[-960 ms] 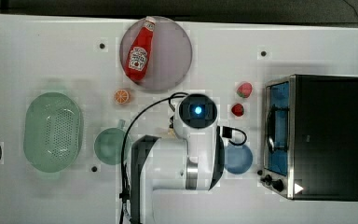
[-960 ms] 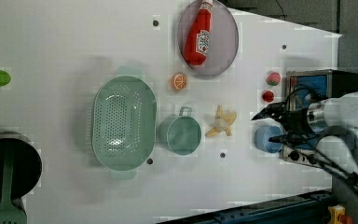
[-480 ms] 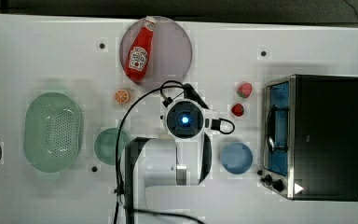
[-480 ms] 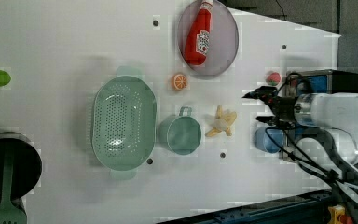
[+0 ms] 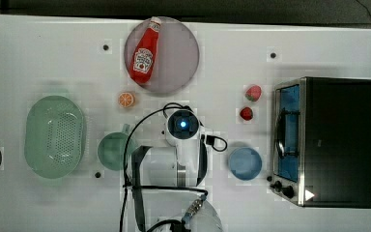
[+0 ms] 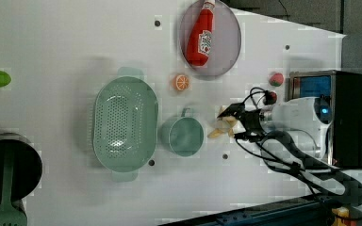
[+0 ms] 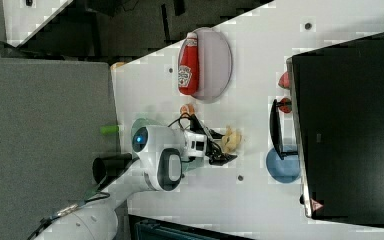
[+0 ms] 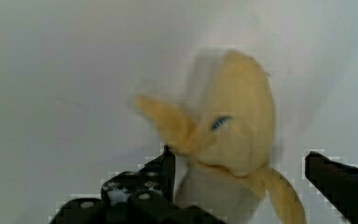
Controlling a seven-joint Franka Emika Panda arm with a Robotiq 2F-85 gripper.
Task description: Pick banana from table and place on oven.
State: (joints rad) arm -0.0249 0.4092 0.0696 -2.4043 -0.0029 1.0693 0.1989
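The pale yellow banana (image 8: 235, 135) lies on the white table (image 5: 38, 58), between the green cup and the blue bowl. In the left view the banana (image 6: 222, 128) sits right at my gripper (image 6: 232, 125), and in the right view the banana (image 7: 231, 138) is just beyond the black fingers (image 7: 215, 135). My gripper (image 8: 240, 172) is open, with one finger on each side of the banana, close to it and not squeezing it. In the top view my arm's hand (image 5: 182, 124) covers the banana. The black-topped oven (image 5: 338, 140) stands at the top view's right.
A green cup (image 5: 114, 151) and green colander (image 5: 54, 136) lie to the top view's left of my hand, a blue bowl (image 5: 244, 163) to its right. An orange slice (image 5: 125, 99), a ketchup bottle (image 5: 144, 50) on a plate, and two strawberries (image 5: 252, 93) lie further back.
My arm has swung away from the oven side toward the top view's left and now hangs over the banana, with the fingers brought down around it.
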